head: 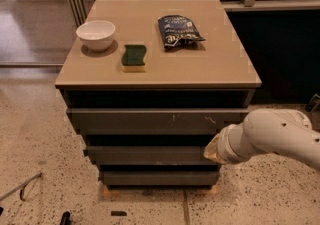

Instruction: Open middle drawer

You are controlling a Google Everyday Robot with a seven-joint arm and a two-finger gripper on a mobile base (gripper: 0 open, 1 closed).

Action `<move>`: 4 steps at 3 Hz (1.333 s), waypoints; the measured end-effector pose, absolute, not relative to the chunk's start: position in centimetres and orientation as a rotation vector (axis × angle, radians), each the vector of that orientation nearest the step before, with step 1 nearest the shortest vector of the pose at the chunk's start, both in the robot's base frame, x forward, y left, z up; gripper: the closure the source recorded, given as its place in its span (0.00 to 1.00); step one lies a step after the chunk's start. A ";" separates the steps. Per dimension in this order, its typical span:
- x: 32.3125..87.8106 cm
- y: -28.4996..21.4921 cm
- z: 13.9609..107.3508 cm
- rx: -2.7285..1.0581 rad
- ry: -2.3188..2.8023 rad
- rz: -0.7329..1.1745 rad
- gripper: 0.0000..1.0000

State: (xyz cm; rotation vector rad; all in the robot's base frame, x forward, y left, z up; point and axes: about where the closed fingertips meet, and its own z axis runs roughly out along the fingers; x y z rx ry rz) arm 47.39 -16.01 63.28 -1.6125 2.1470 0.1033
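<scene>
the gripper (212,150) sits at the 3 o'clock end of the middle drawer (147,155), touching or just beside its front, its grip state impossible to make out, with the scratched front (150,119) at 12 o'clock and the shortest front (157,178) at 6 o'clock.

The floor (150,209) in front of the cabinet (215,64) lies open, so the left and centre of the middle drawer (145,155) can be reached straight on (the top drawer (150,119) juts out above it, leaving a narrow dark gap). The gripper (208,151) sits at that drawer's right end, its arm (280,136) filling the room to the right; bowl (96,34), sponge (134,57) and bag (177,30) stand up top, clear of the fronts.
</scene>
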 end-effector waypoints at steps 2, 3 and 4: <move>48.7 -14.7 53.3 -1.545 2.154 0.266 0.84; 48.7 -14.7 53.3 -1.546 2.153 0.265 0.61; 48.8 -14.1 51.6 -1.562 2.134 0.290 0.38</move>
